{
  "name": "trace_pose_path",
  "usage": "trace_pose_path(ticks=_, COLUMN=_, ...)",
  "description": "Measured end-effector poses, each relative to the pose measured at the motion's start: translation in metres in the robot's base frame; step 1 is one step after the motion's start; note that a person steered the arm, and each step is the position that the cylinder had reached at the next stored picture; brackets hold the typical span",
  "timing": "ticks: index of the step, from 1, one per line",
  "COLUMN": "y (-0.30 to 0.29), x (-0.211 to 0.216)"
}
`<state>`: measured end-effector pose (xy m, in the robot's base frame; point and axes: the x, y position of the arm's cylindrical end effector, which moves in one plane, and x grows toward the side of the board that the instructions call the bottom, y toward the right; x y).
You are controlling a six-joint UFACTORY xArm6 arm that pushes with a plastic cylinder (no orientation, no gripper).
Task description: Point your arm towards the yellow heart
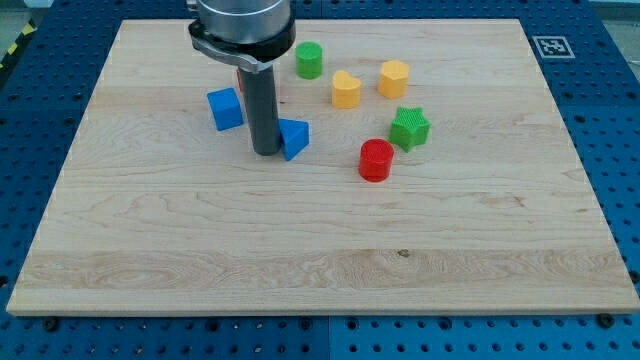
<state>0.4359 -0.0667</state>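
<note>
The yellow heart (346, 90) lies in the upper middle of the wooden board (320, 240). A yellow hexagon block (393, 78) sits just to its right. My tip (266, 152) rests on the board left of the heart and lower, touching the left side of a blue triangular block (295, 138). The rod rises straight up to the arm's round head at the view's top. A blue cube (226, 108) sits just left of the rod.
A green cylinder (309, 60) stands above and left of the heart. A green star (409, 128) and a red cylinder (376, 159) lie to the heart's lower right. A bit of red shows behind the rod. A marker tag (552, 46) sits at the board's top right corner.
</note>
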Motion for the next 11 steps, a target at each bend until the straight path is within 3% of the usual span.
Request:
trace_pose_path(ticks=3, y=0.010, x=0.100)
trace_pose_path(ticks=7, y=0.230, x=0.057)
trace_pose_path(ticks=11, y=0.228, x=-0.163)
